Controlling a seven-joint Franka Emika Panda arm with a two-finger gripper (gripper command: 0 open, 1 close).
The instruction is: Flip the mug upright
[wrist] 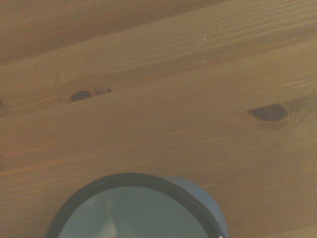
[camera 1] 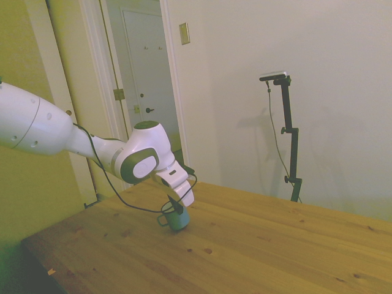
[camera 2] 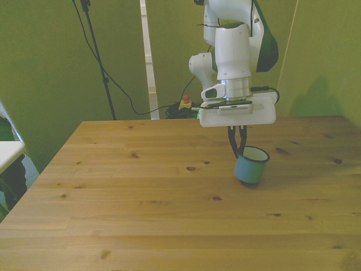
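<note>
The teal mug point(camera 2: 251, 165) stands mouth-up and slightly tilted on the wooden table point(camera 2: 141, 186), right of the middle in the front view. Its dark rim leans toward the front view's right. My gripper point(camera 2: 239, 150) comes down from above and is shut on the rim's edge nearest the front view's left. In the side view the mug point(camera 1: 178, 218) sits under the gripper point(camera 1: 174, 207), with its loop handle toward that view's left. The wrist view shows the mug's dark rim and pale inside point(wrist: 133, 213) from above. Whether the base rests fully on the wood I cannot tell.
Bare knotted planks point(wrist: 163, 89) surround the mug on all sides. The table's right edge point(camera 2: 352, 127) in the front view lies some way from the mug. A white shelf corner point(camera 2: 8, 151) pokes in at the front view's left, off the table.
</note>
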